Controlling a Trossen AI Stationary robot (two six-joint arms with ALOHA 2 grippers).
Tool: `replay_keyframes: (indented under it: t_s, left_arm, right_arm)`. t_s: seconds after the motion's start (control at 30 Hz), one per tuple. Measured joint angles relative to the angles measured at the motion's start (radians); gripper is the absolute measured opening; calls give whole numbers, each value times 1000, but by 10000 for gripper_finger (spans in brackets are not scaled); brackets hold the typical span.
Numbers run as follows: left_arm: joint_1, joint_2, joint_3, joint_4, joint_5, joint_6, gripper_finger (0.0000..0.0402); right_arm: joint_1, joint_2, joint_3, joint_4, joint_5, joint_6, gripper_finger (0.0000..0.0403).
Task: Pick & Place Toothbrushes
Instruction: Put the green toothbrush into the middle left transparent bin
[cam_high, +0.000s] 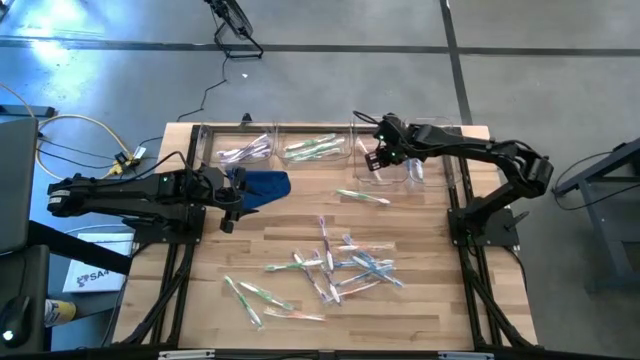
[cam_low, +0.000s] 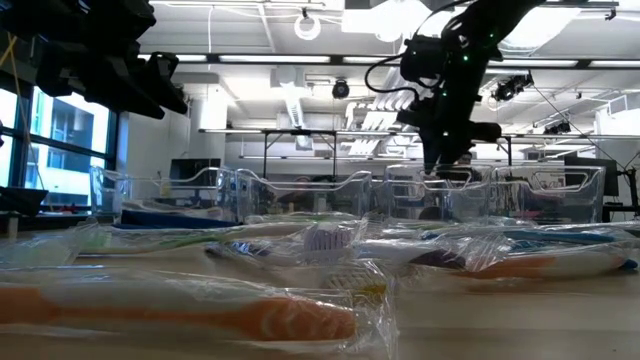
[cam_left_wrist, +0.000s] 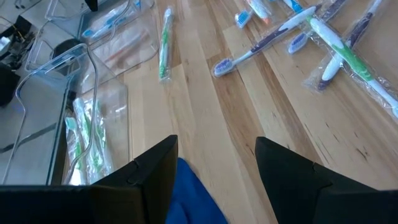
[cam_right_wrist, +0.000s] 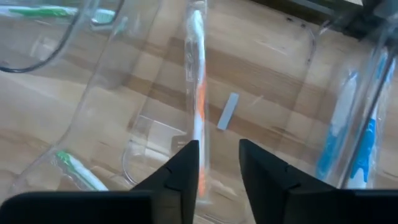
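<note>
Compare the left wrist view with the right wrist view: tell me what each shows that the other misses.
Only the left wrist view: a blue cloth under the open left end effector, and loose toothbrushes scattered on the table.
Only the right wrist view: a small grey strip, just ahead of the right end effector.
Both: green toothbrushes in bins.

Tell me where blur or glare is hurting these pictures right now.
Low view: the nearest wrapped toothbrushes are out of focus, and bright ceiling lights wash out the background. Right wrist view: the clear bins reflect and smear the wood behind them, though the orange toothbrush ahead of the right gripper stays readable. High view: evenly lit, with the toothbrush wrapping glinting a little. Left wrist view: sharp.
</note>
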Motion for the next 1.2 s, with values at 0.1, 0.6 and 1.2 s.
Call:
replay_keyframes:
  t_s: [0.1,0.6,1.2]
  left_arm:
    - [0,0,0,0,0,0,210]
    - [0,0,0,0,-1,0,210]
    - [0,0,0,0,-1,0,210]
  right_arm:
    - [0,-6,1,-2,-2,3,120]
    - [117,-225,1,-2,17,-49,4]
    - [467,-350,2,129,263,-93,2]
